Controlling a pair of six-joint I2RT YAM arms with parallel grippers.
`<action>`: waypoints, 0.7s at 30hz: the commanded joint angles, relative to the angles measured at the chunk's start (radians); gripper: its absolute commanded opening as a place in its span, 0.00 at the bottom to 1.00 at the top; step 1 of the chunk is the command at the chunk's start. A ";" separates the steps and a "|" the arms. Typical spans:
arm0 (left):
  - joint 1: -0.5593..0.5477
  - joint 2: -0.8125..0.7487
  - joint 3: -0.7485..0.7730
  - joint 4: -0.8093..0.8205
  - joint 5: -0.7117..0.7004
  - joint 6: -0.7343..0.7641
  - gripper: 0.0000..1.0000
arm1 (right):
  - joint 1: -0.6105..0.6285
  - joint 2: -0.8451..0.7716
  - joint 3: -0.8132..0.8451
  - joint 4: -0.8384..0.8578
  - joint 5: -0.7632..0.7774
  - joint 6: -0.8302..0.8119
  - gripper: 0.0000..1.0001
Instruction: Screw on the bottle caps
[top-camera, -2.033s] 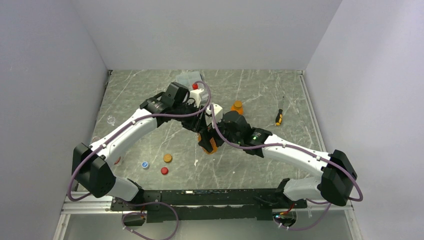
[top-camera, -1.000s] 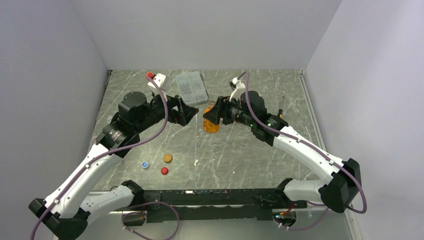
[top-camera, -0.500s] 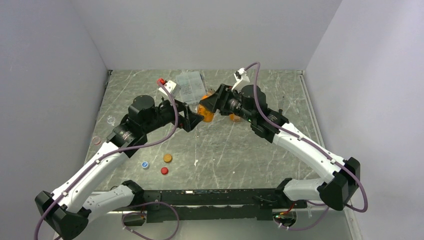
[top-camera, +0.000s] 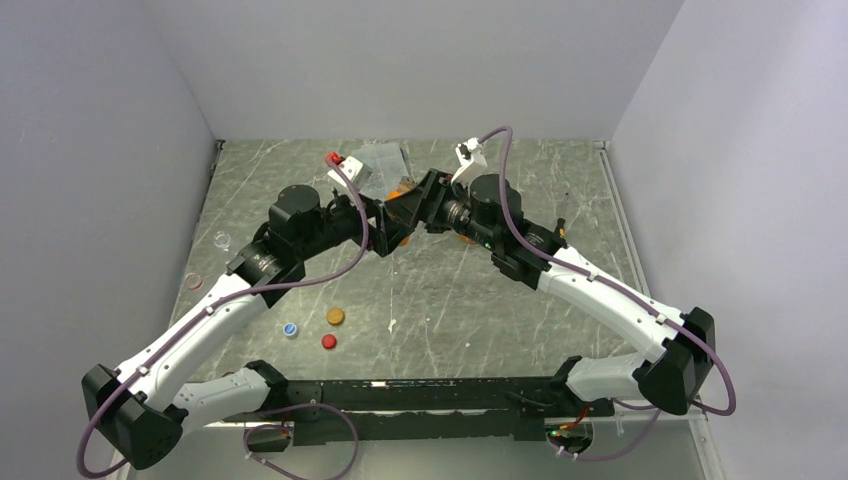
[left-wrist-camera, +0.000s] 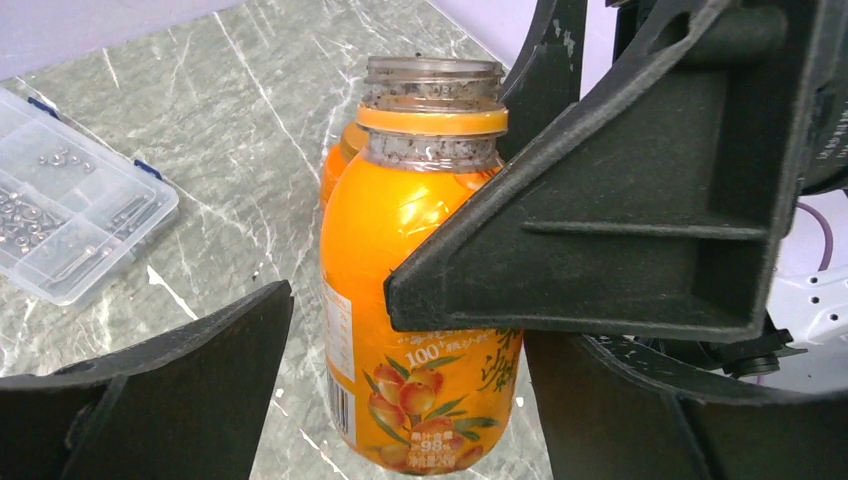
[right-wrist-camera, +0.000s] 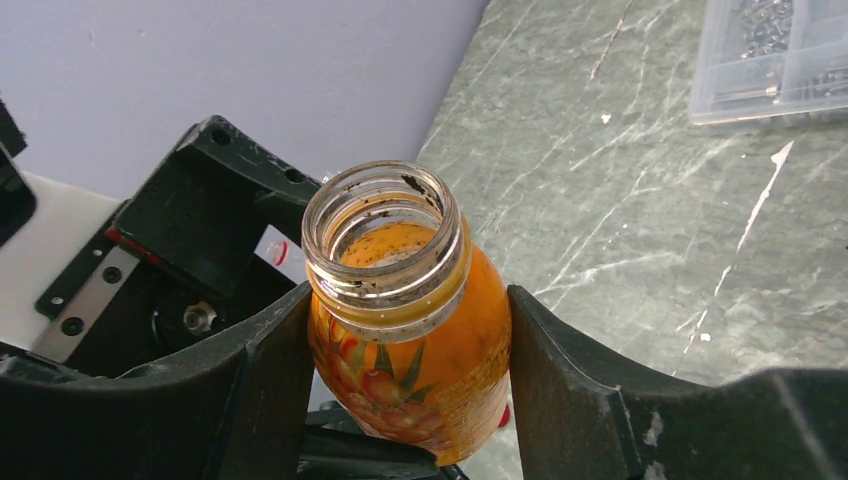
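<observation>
An uncapped orange bottle (right-wrist-camera: 430, 370) with a fruit label hangs above the table, and my right gripper (right-wrist-camera: 400, 400) is shut on its body. Its open neck (right-wrist-camera: 382, 235) points up. My left gripper (left-wrist-camera: 410, 400) faces it with open jaws standing either side of the same bottle (left-wrist-camera: 400, 300); a gap shows at the left finger (left-wrist-camera: 170, 400). From above, the two grippers meet around the bottle (top-camera: 403, 190) at mid-table. A second orange bottle (left-wrist-camera: 338, 160) stands behind. An orange cap (top-camera: 335, 316), a red cap (top-camera: 329, 341) and a blue-and-white cap (top-camera: 290, 329) lie loose near the front left.
A clear compartment box (top-camera: 378, 162) of small parts lies at the back, just behind the grippers. Two clear round dishes (top-camera: 221, 240) sit by the left wall. A screwdriver (top-camera: 561, 232) lies at the right, partly hidden by the right arm.
The right gripper has carried the bottle up. The left gripper has swung in to meet it, and its jaws now stand wider around the bottle.
</observation>
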 joint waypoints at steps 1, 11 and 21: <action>-0.007 0.009 -0.007 0.071 0.020 0.004 0.87 | 0.004 -0.015 0.006 0.089 0.027 0.025 0.31; -0.007 0.007 -0.044 0.143 0.021 -0.008 0.64 | 0.018 -0.018 -0.011 0.100 0.045 0.024 0.32; 0.008 -0.048 -0.043 0.039 -0.073 0.065 0.57 | -0.004 -0.107 0.023 -0.103 0.156 -0.088 1.00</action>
